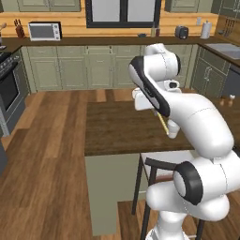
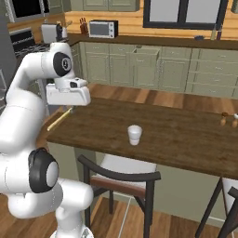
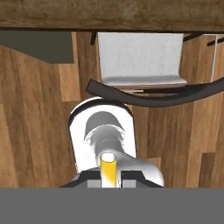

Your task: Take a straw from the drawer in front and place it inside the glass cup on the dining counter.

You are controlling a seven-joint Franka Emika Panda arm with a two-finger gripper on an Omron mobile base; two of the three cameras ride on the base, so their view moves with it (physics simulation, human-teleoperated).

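Note:
My gripper [image 2: 71, 107] hangs over the left end of the dark wood dining counter [image 2: 181, 139], shut on the pale yellow straw [image 2: 59, 120]. The straw slants down and outward past the counter's edge. In the hand view the straw [image 3: 108, 168] points at the camera between my dark fingertips [image 3: 89, 176]. The whitish glass cup [image 2: 134, 135] stands upright near the counter's front edge, well to the right of my gripper. From the left base the straw [image 1: 162, 123] ends just beside the cup [image 1: 173, 131], which my arm half hides. A sage-green drawer [image 2: 145, 56] stands pulled out in the far cabinet row.
A dark-framed chair with a white seat [image 2: 122, 171] is tucked under the counter's front edge, below the cup. Two small shakers [image 2: 226, 119] stand at the counter's far right. A stove [image 1: 9, 86] lines the left wall, with open wood floor [image 1: 51, 140] between it and the counter.

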